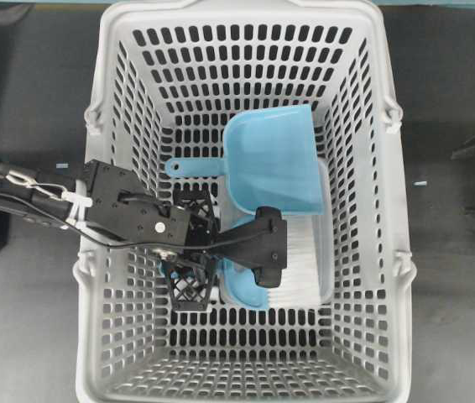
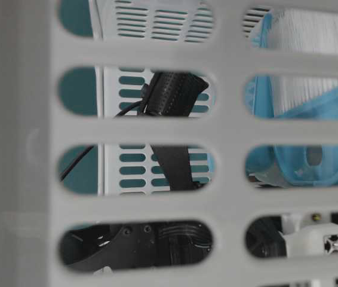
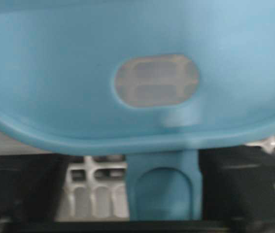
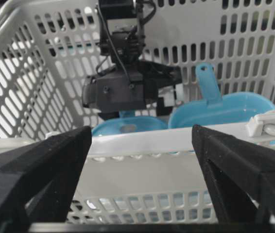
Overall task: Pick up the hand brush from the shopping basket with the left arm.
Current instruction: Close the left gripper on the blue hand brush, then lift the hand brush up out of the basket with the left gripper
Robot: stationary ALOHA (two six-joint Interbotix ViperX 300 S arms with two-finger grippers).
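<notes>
One hand brush, light-blue plastic with a fan of white bristles, lies on a clear plastic container in the grey shopping basket, just beside the smooth blue dustpan. The left tool straddles its thin handle; released, not clenched. The right tool hangs released outside the wall.

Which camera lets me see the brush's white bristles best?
The overhead view: the hand brush shows its white bristles fanned wide beside the left tool. The table-level view glimpses bristles through basket slots; the left wrist shows only blue plastic; the right wrist none.
</notes>
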